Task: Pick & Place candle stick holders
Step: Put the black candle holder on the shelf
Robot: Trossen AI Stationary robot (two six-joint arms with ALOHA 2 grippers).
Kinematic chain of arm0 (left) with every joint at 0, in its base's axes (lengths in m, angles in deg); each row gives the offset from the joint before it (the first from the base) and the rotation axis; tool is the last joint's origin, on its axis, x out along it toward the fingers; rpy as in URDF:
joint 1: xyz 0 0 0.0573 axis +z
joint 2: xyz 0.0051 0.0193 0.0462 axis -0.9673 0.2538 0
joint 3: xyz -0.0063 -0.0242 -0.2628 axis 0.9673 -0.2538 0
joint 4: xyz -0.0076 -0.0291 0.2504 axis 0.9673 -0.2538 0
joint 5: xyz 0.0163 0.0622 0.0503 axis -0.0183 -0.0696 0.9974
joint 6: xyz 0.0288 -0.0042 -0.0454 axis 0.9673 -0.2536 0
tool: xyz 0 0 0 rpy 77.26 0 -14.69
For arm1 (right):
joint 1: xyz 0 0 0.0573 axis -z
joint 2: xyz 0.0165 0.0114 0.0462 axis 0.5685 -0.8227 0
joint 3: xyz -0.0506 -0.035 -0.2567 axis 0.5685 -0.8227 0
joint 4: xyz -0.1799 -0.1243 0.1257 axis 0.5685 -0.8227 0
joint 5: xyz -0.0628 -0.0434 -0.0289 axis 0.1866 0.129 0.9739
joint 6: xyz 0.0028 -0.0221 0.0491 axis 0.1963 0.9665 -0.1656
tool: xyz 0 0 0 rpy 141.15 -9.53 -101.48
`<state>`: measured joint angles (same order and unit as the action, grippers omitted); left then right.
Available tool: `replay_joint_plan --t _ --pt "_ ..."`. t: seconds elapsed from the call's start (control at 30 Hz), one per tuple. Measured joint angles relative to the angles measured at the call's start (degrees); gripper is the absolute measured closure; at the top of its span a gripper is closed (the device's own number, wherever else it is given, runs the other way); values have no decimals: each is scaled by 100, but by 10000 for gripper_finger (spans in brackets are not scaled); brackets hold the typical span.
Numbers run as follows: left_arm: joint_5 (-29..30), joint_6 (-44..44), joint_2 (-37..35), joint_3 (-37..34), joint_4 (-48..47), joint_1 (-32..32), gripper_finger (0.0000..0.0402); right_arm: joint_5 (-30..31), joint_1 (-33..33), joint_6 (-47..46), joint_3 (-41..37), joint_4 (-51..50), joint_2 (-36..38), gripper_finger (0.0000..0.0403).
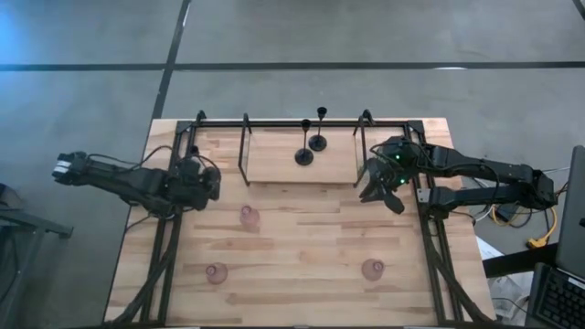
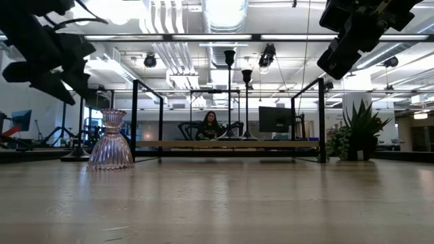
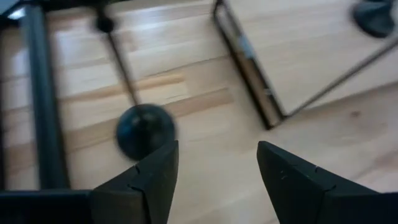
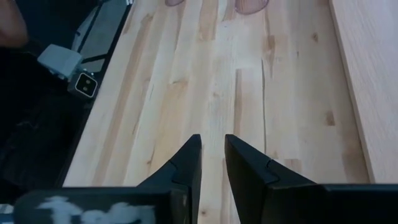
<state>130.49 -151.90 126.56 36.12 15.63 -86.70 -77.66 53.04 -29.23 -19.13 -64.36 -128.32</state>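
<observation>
Two black holders (image 1: 311, 146) already stand on the raised shelf (image 1: 274, 164) | third black holder (image 3: 144, 129) on counter (image 1: 311, 247), just ahead of left pincer (image 3: 217, 168), jaws wide, empty | next: lower around stem, close | right pincer (image 4: 212, 158) narrow, empty, beside shelf

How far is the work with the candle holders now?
Not done yet: two black holders stand on the raised shelf. In hand: nothing yet; the open left gripper hovers by a third black holder on the table. Left: three pink glass holders on the table. The right gripper, empty, waits beside the shelf.
</observation>
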Motion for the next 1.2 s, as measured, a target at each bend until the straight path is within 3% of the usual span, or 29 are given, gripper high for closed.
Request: replay_joint_plan --t 0.2,0.57,1.2 --pt "379 -726 123 -57 -556 9 189 5 0 27 0 15 -11 332" --pt "1331 -1206 331 -437 -550 15 189 15 0 134 0 167 -13 335" --pt "2788 -1241 366 -1284 354 256 204 15 2 284 0 333 -13 346"
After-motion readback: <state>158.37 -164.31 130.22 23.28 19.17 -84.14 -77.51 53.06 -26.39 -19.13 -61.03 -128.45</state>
